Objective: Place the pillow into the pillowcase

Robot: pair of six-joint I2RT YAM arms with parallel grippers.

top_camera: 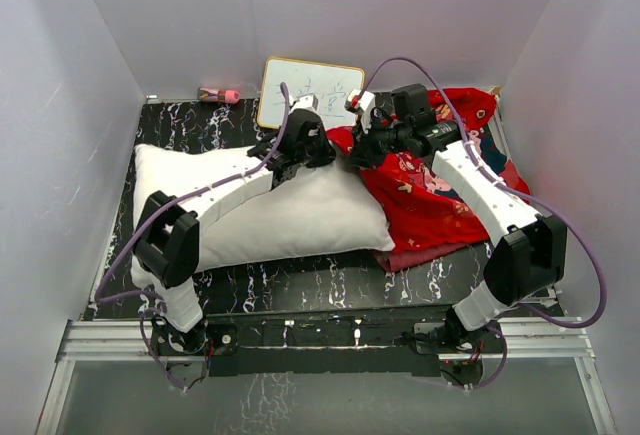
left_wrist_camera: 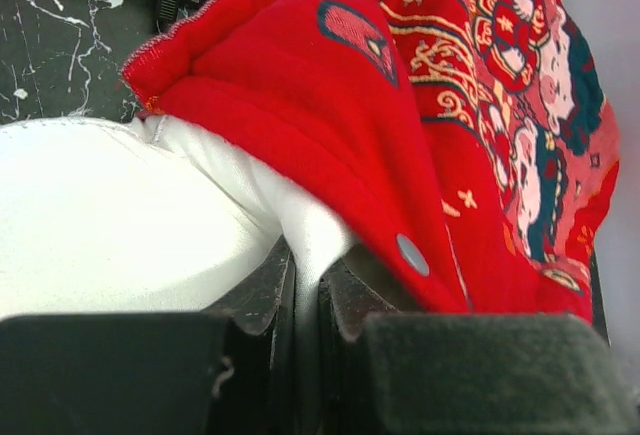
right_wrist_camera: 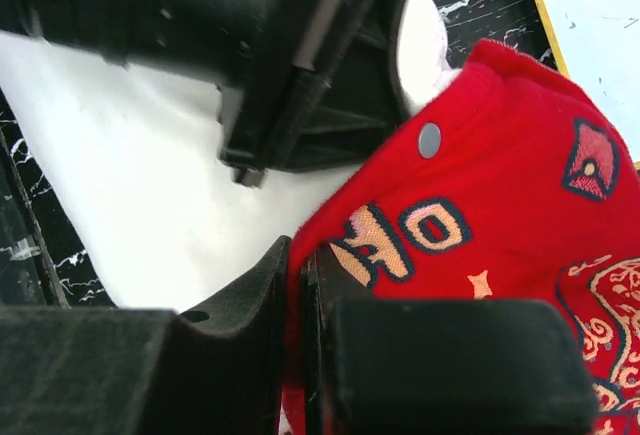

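Observation:
The white pillow lies across the table's left and middle. The red pillowcase lies crumpled at the right, its open edge over the pillow's far right corner. My left gripper is shut on a pinch of the pillow at that corner, as the left wrist view shows, with the pillowcase draped over it. My right gripper is shut on the pillowcase's edge, as the right wrist view shows, next to the pillow and the left gripper's body.
A small framed whiteboard leans at the back wall. A small pink object lies at the back left. White walls close in the black marbled table on three sides. The two wrists sit close together.

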